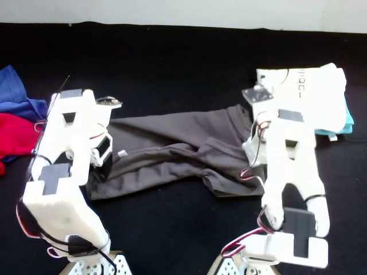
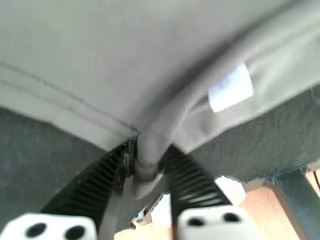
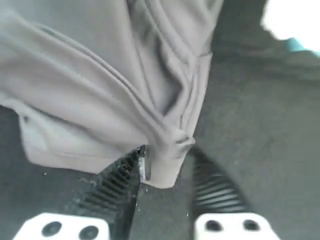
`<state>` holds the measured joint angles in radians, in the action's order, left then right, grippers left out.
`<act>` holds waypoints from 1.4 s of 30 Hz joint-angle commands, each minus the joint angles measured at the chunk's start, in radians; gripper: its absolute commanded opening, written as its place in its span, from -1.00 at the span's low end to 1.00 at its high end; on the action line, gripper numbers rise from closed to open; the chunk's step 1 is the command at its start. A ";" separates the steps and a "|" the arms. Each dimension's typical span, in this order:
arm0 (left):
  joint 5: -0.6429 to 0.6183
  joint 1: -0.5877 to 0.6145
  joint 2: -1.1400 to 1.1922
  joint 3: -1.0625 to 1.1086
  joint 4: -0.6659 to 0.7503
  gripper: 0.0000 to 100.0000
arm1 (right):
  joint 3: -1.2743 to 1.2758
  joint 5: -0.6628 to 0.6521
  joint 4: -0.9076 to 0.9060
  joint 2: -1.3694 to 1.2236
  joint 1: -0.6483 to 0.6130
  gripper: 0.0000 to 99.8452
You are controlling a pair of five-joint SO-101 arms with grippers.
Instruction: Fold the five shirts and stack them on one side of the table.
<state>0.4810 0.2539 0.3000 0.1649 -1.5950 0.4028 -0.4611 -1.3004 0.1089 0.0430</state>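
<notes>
Presently, item at risk: the dark grey crumpled cloth shirt [image 1: 172,146], lying on the black counter [image 1: 172,51] between the two sets of jaws, could slip free or fold askew. The likely cause is that the left jaws stand open around only a thin ridge of hem beside the small white label [image 2: 230,90], while the right jaws stand spread around a bunched hem fold, apparently not clamping it. Condition: creased, twisted lengthwise, gathered at one end, far from flat; adjacent stock: a folded white shirt [image 1: 309,91] beyond the right jaws, a blue heaped shirt [image 1: 14,91] and a red heaped shirt [image 1: 14,134] outboard of the left jaws.
</notes>
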 commanded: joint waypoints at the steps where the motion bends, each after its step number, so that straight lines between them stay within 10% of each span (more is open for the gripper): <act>1: 0.051 0.008 -0.160 -0.015 -0.044 -0.65 | -0.130 -0.008 -0.097 0.107 -0.002 -0.57; 9: 0.037 -0.008 -0.398 -0.168 0.018 -0.73 | -0.269 0.078 0.028 0.137 -0.039 -0.68; 12: -0.061 -0.025 -0.285 -0.177 0.129 -0.98 | -0.282 0.130 0.107 -0.002 -0.120 -1.00; 21: -0.075 -0.088 0.222 -0.355 0.190 -0.98 | -0.541 0.137 0.199 -0.519 -0.205 -0.95; 36: -0.075 0.030 1.003 -1.649 0.006 -0.98 | -1.584 0.132 0.166 -1.283 -0.182 -0.95; 42: -0.077 0.019 1.023 -1.828 -0.176 -0.98 | -1.899 0.132 -0.070 -1.363 -0.183 -0.95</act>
<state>0.4135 0.2616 1.3403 -1.5888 -1.7177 -1.3403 -0.3353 -1.2850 -1.2520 -0.1458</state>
